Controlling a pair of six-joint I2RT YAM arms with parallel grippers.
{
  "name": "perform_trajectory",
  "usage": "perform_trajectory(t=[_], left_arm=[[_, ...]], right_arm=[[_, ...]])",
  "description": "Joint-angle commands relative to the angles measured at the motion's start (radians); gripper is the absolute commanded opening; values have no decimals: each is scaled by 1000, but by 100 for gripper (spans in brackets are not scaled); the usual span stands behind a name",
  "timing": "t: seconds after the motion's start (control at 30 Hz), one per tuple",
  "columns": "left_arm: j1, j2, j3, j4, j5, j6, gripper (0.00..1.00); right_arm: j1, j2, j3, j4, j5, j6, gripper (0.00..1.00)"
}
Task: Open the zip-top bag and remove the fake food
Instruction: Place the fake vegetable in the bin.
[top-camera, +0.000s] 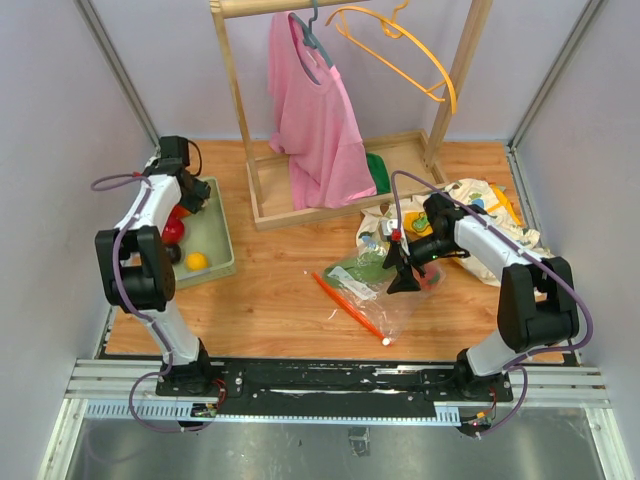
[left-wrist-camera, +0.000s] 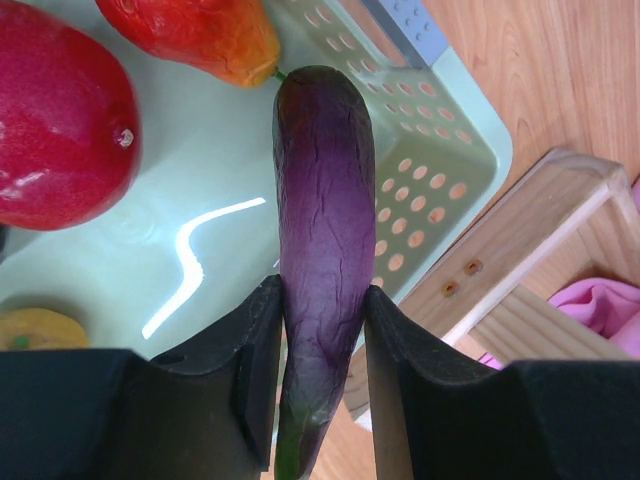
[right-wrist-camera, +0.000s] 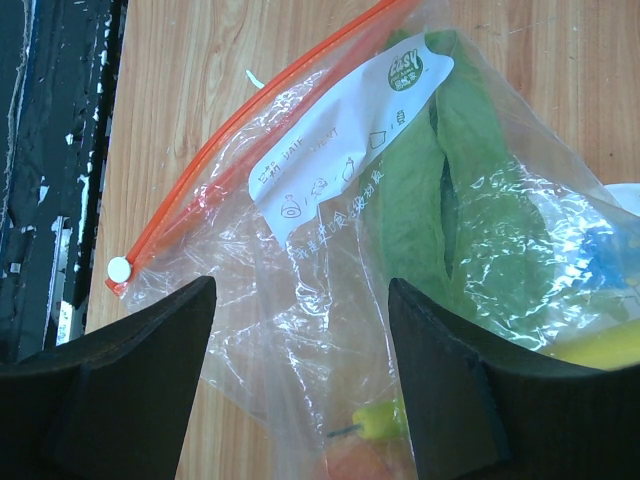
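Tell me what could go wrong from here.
The left gripper holds the eggplant by its stem end beside the pale green tray wall; released here, it might tip over the rim. The right gripper stands open over the zip-top bag; closing could pinch both layers, trapping the green leafy piece inside.

All three views are bright and evenly lit. A curved white glare streak lies on the pale green tray (left-wrist-camera: 220, 140), and small glints cover the zip-top bag (right-wrist-camera: 330, 300). The fingers (left-wrist-camera: 250, 380) of the left claw (left-wrist-camera: 322, 290) look dark and a little soft. Shadows on the desk (top-camera: 270, 300) are faint.
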Motion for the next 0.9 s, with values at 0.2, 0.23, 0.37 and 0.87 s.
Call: perform_trajectory(t=[0.2,0.23,0.37,0.87], left_arm=[[7,171,231,-159,2,-239,5],[7,189,255,-180,5,-263,13],[7,248,342,-267,10,-330,30],[16,324,482,-271,72,-378,47]], right_arm=[[-17,9,19,-39,-22,-33,70],[-17,7,18,-39,-22,-33,70],[-16,7,18,-41,-20,-35,70],[-18,13,20,-53,-25,-47,70]])
